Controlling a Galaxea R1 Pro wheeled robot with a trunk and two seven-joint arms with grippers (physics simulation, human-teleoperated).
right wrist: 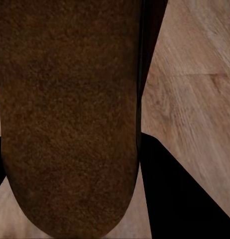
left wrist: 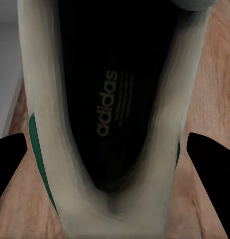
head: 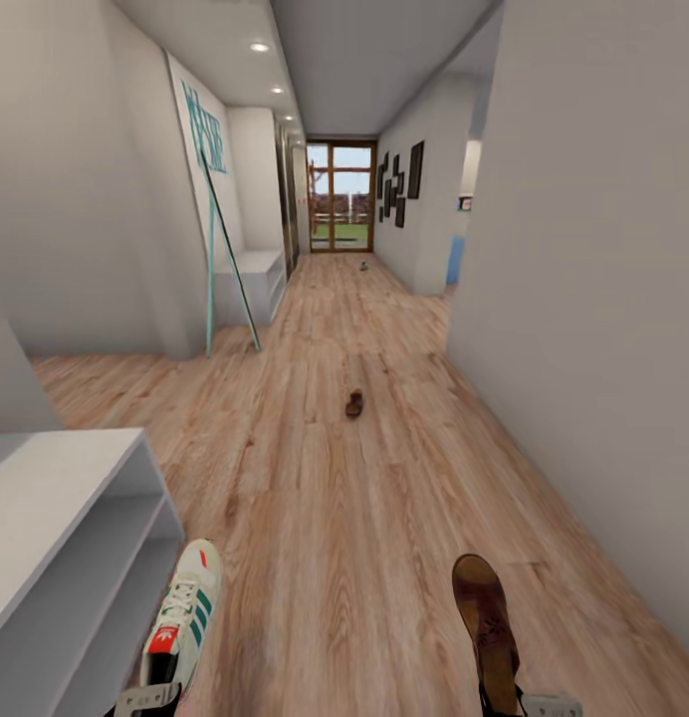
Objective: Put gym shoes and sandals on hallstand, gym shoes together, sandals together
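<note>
A white gym shoe (head: 185, 617) with green stripes and a red tongue patch is held at its heel by my left gripper (head: 145, 699), just right of the hallstand (head: 56, 498). The left wrist view looks into the shoe's dark inside (left wrist: 110, 99), with black fingers (left wrist: 212, 164) on either side of its heel. My right gripper (head: 529, 705) is shut on a brown sandal (head: 487, 622) above the floor. Its mottled footbed (right wrist: 70, 114) is close in the right wrist view, beside a black finger (right wrist: 179, 189). A second sandal (head: 354, 403) lies on the corridor floor (head: 364, 518) ahead.
A grey wall (head: 583, 299) runs along the right side. A teal ladder-like frame (head: 225, 259) leans at the left by a white bench (head: 257, 267). A small object (head: 364, 266), too far to identify, lies near the glass door (head: 340, 196).
</note>
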